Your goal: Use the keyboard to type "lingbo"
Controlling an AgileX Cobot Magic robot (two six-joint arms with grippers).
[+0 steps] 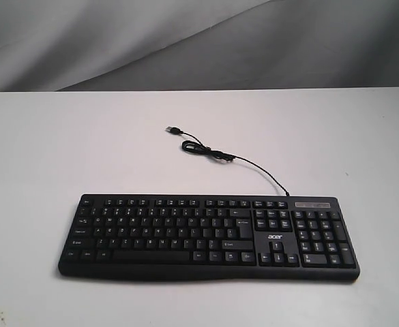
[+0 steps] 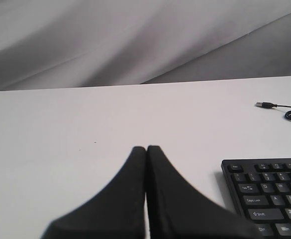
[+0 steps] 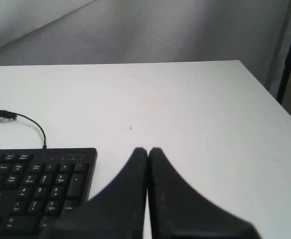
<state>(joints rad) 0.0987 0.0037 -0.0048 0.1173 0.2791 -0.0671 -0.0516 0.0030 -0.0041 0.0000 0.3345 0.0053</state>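
Observation:
The black keyboard (image 1: 209,237) with white legends and an acer logo lies flat near the front of the white table, number pad to the right. Its thin cable (image 1: 254,165) curls back to a loose USB plug (image 1: 174,129). Neither gripper shows in the exterior view. In the left wrist view my left gripper (image 2: 146,148) is shut and empty, over bare table beside the keyboard's (image 2: 269,199) Esc end. Seen from the right wrist, my right gripper (image 3: 147,149) is shut and empty, just off the number-pad end of the keyboard (image 3: 36,191).
The white table (image 1: 83,150) stretches behind and to both sides of the keyboard, with a grey cloth backdrop (image 1: 199,41) behind it. The table's right edge (image 3: 269,94) and a dark stand (image 3: 290,50) show in the right wrist view.

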